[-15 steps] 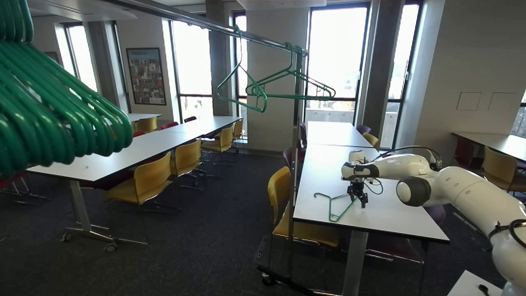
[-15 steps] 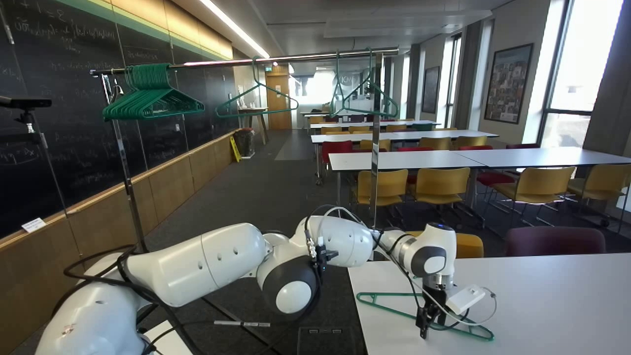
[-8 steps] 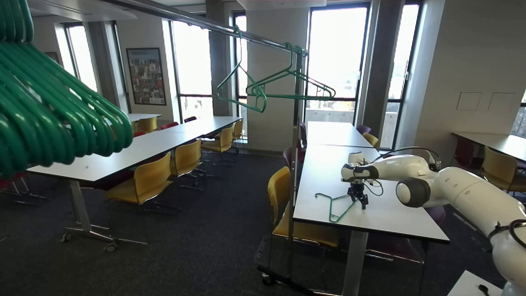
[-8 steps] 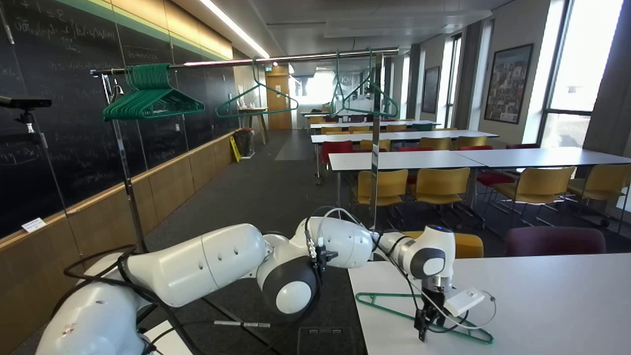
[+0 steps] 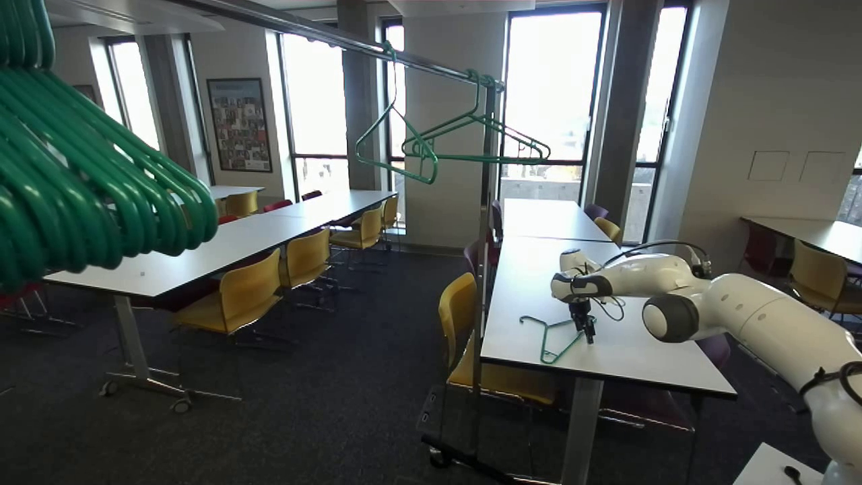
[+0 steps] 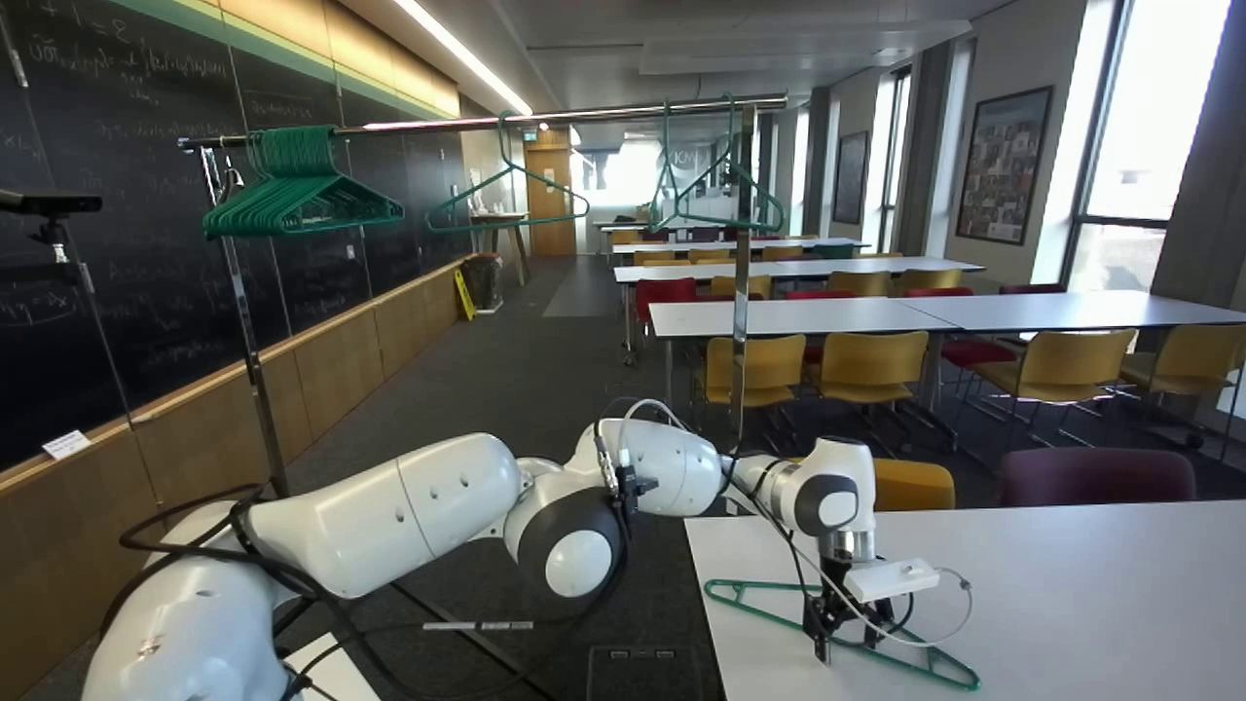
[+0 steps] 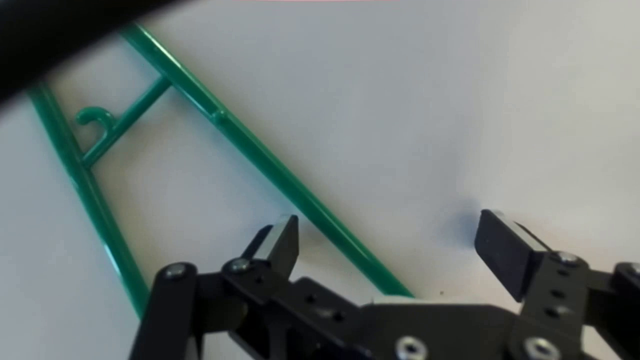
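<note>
A green plastic hanger lies flat on the white table; it shows in both exterior views [image 5: 566, 348] [image 6: 764, 612] and in the wrist view [image 7: 280, 176]. My gripper [image 7: 391, 230] is open, with its two black fingers wide apart and low over the table. One straight bar of the hanger runs slantwise between the fingers, nearer the left finger in the wrist view, and disappears under the gripper body. I cannot tell whether the left finger touches it. The gripper also shows in both exterior views [image 5: 587, 333] [image 6: 849, 638], pointing down at the hanger.
The white table [image 6: 1090, 604] has its edge near the hanger. A metal rack stands beside it, with a tall post [image 6: 742, 341] and a rail [image 6: 604, 113]. A bunch of green hangers [image 6: 292, 209] and a few single ones hang there. Chairs [image 5: 461, 303] stand at the table.
My gripper has turned about its axis and moved slightly left in both exterior views; both fingers are still apart. The hanger has shifted very slightly on the table.
</note>
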Robot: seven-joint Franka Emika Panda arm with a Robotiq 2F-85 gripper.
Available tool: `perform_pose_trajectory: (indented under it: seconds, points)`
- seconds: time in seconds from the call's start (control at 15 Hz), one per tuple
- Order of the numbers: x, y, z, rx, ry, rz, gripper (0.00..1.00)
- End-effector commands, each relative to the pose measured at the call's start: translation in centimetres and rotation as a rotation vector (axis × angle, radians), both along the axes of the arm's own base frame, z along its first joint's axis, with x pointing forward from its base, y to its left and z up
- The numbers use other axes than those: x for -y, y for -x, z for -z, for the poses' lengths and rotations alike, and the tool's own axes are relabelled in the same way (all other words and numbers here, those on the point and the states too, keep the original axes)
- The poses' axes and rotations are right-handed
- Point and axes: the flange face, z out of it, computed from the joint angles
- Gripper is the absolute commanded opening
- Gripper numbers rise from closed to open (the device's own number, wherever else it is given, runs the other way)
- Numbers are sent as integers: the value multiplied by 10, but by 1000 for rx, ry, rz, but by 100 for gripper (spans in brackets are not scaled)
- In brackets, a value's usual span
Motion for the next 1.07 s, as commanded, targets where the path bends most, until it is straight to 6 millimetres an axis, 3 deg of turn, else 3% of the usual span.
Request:
perform_pose_trajectory:
  seconds: [0.0,0.4,1.0]
  points:
    - [-11,5,-7,-53,13,55,100]
    - [-16,18,-6,-151,-50,53,100]
    - [-3,52,-31,-195,-84,98,100]
